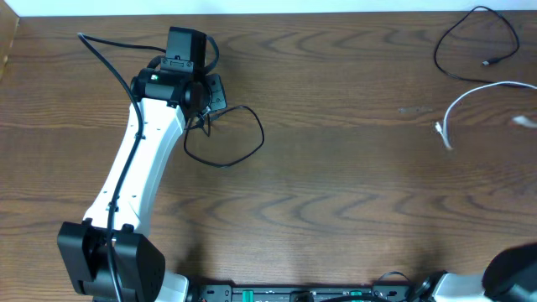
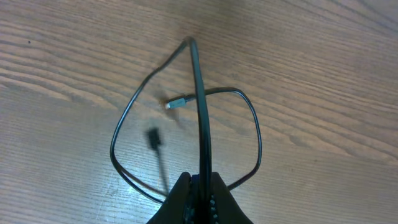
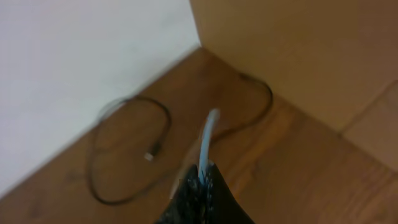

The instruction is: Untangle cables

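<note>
My left gripper (image 1: 204, 102) is left of the middle of the table, shut on a thin black cable (image 1: 261, 138) that lies in a loose loop on the wood. In the left wrist view the cable (image 2: 200, 93) runs up out of the shut jaws (image 2: 200, 190), with a silver-tipped plug (image 2: 176, 103) and a black plug (image 2: 153, 138) inside the loop. My right gripper (image 3: 203, 180) is out of the overhead view and shut on the white cable (image 3: 208, 134). The white cable (image 1: 466, 95) curves at the far right. A second black cable (image 1: 439, 49) lies apart at the back right and shows in the right wrist view (image 3: 166, 121).
The wooden table (image 1: 352, 184) ends at a white surface along its back edge (image 1: 336, 7). The left arm (image 1: 138, 168) reaches from the front left. The right arm's base (image 1: 513, 273) sits at the front right corner. A wooden wall panel (image 3: 298, 50) stands beyond the table corner.
</note>
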`<move>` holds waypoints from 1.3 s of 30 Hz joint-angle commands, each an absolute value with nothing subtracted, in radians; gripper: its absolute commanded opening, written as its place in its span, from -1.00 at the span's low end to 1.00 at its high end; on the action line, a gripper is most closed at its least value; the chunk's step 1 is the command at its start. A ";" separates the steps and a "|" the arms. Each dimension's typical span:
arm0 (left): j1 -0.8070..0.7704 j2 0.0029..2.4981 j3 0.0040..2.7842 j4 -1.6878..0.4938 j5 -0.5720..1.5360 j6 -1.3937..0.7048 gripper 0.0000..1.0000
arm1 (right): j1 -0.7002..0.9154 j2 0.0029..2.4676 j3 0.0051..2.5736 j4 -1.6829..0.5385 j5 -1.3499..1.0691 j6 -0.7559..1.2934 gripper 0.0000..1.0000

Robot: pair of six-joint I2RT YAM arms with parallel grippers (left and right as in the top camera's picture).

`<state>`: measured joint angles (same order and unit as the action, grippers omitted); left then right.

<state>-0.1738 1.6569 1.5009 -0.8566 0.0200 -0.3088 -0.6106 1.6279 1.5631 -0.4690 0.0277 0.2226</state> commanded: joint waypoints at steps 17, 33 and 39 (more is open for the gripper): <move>-0.272 1.670 1.507 -0.746 0.350 -0.264 -0.85 | -0.512 1.698 1.571 -0.397 -0.669 0.205 0.99; -0.516 1.719 1.507 -0.970 -0.234 -0.333 0.33 | -0.301 1.700 1.569 -0.506 -0.601 0.200 0.99; -0.393 1.716 1.507 -1.090 -0.329 -0.496 0.34 | -0.161 1.710 1.549 -0.567 -0.514 0.192 0.98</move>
